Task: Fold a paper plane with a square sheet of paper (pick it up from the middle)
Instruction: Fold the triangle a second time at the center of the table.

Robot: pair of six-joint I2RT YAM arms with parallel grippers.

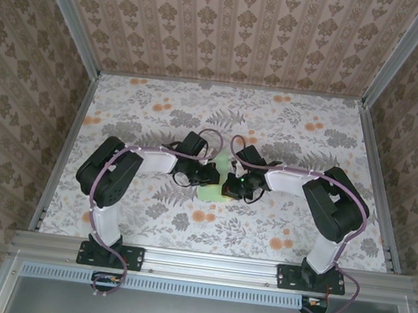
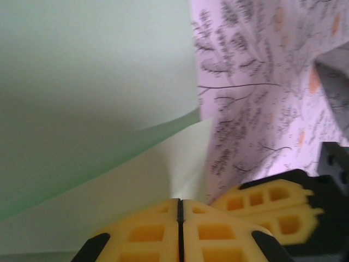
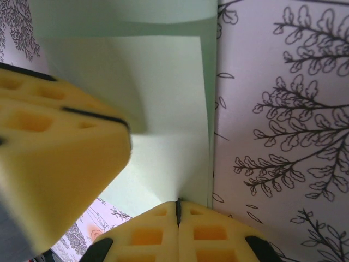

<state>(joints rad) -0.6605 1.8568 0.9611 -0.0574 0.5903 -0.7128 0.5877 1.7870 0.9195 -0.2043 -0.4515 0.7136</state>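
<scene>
Left arm (image 1: 115,172): base near-left; elbow out to the left; forearm reaching right toward the middle; left gripper (image 1: 209,175) with yellow pads (image 2: 147,234) pressed flush together. Right arm (image 1: 325,205): mirrored pose from near-right; right gripper (image 1: 234,185) likewise closed tight; both grippers just beside each other.

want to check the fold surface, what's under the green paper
The green paper lies on the floral tablecloth, which shows along its edges. The left hand and right hand crowd over its middle; anything beneath the sheet itself is covered.
</scene>
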